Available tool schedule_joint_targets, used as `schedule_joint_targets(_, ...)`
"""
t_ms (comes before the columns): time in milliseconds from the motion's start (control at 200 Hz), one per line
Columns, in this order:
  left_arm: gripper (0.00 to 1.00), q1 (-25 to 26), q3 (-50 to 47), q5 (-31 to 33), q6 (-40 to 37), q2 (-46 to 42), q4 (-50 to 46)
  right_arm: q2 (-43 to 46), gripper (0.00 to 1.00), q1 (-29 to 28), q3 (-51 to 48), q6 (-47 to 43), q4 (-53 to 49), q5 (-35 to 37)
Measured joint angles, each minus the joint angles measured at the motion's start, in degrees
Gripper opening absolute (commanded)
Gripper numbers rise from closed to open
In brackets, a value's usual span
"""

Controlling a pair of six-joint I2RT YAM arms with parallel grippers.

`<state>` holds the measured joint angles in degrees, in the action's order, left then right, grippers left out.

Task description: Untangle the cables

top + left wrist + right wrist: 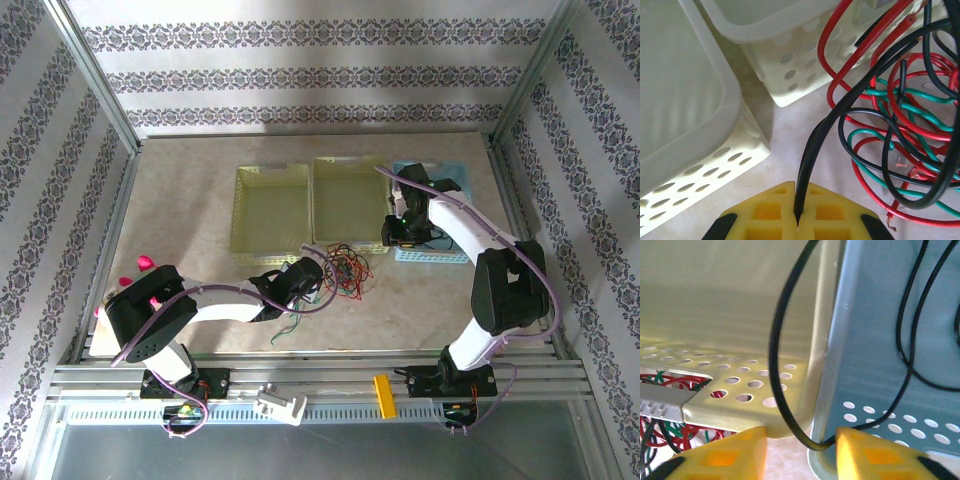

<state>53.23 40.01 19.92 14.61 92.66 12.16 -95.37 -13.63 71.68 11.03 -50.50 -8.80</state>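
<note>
Three baskets stand in a row in the overhead view: left yellow basket (pixel 243 215), middle yellow basket (pixel 318 205) and blue basket (pixel 432 256), the last two side by side.

One tangle (pixel 345 272) of cables lies on the table (pixel 180 220), just ahead of the left gripper (pixel 316 284). From overhead its strands are too fine to separate. The left wrist view resolves red cable (pixel 821 47), green cable (pixel 890 93) and black cable (pixel 812 150), looped through one another. The loops are cut off at the frame edge, so strands per colour cannot be counted.

Left gripper: the yellow fingers (pixel 770 210) are pressed together on the black cable, which rises from the tips into the tangle ahead and to the right.

Right gripper (pixel 398 236): seen from overhead, the tips are hidden under the wrist at the blue basket's near corner. In the right wrist view the fingers (pixel 730 455) stand apart. One black strand (pixel 774 355) hangs in the gap, its bend touching the right finger, unclamped. More black loops lie inside the blue basket, ahead and right. Whether they are one wire cannot be told. Red and green show through the yellow basket's holes, to the left.
</note>
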Motion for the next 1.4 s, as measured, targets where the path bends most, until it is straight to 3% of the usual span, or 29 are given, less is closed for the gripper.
schedule_joint_targets(170, 0.00, 0.00, 0.00, -0.02, 0.00, 0.00, -0.02, 0.02, 0.13, -0.42, 0.20, -0.20, 0.17, 0.87)
schedule_joint_targets(560, 0.00, 0.00, 0.00, -0.22, 0.00, 0.00, -0.02, 0.66, 0.00, 0.42, 0.02, 2.10, 1.53, 0.98)
schedule_joint_targets(845, 0.00, 0.00, 0.00, -0.39, 0.00, 0.00, -0.02, 3.45, 0.00, 4.92, -2.49, 4.87, 6.51, -2.97)
schedule_joint_targets(1109, 0.00, 0.00, 0.00, -0.42, 0.00, 0.00, -0.20, 3.63, 0.01, 5.62, -4.72, 6.91, 9.60, -5.68)
schedule_joint_targets(1339, 0.00, 0.00, 0.04, -0.44, 0.00, 0.00, -0.31, 3.58, 0.17, 5.66, -5.29, 9.20, 12.52, -7.10)
schedule_joint_targets(1399, 0.00, 0.00, 0.11, -0.44, 0.00, 0.00, -0.44, 3.58, 0.26, 5.66, -5.77, 10.05, 13.55, -7.30)
